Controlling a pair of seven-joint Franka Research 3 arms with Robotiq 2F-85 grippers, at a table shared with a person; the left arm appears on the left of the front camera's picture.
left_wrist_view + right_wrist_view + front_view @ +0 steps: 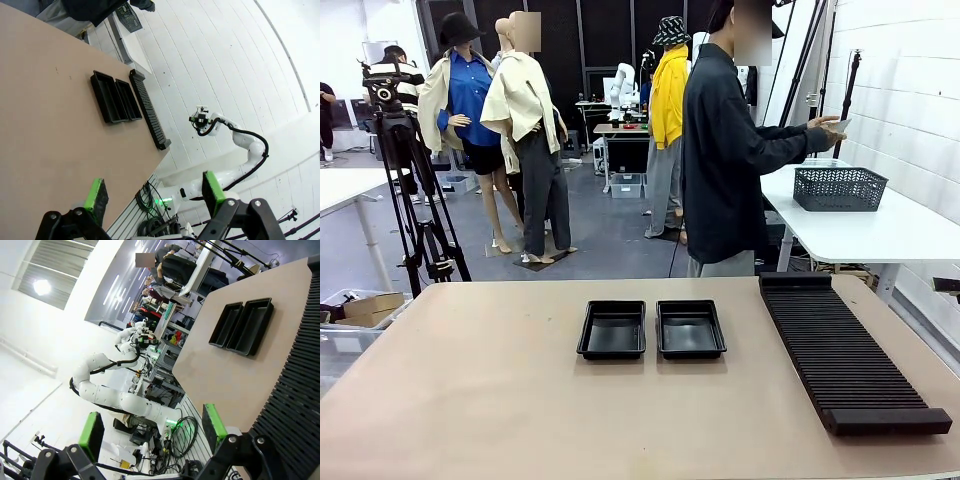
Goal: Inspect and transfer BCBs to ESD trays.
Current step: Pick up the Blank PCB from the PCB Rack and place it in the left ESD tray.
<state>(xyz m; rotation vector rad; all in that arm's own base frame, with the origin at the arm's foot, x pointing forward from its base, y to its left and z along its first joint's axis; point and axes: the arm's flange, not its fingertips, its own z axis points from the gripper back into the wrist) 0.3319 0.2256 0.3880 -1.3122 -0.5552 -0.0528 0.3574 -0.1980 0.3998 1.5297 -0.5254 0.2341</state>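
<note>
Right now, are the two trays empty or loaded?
Empty. Left tray and right tray both show bare black floors in the front view.

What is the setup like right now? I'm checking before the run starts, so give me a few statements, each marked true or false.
1. The two ESD trays sit side by side. True.
2. A green board lies in each tray. False: both are empty.
3. The slotted rack lies to the trays' right, on the robot's right side. True.
4. The left gripper is shut on a board. False: it is open, holding nothing.
5. The person leans over the trays. False: the person is turned toward the white side table with the mesh basket.
</note>
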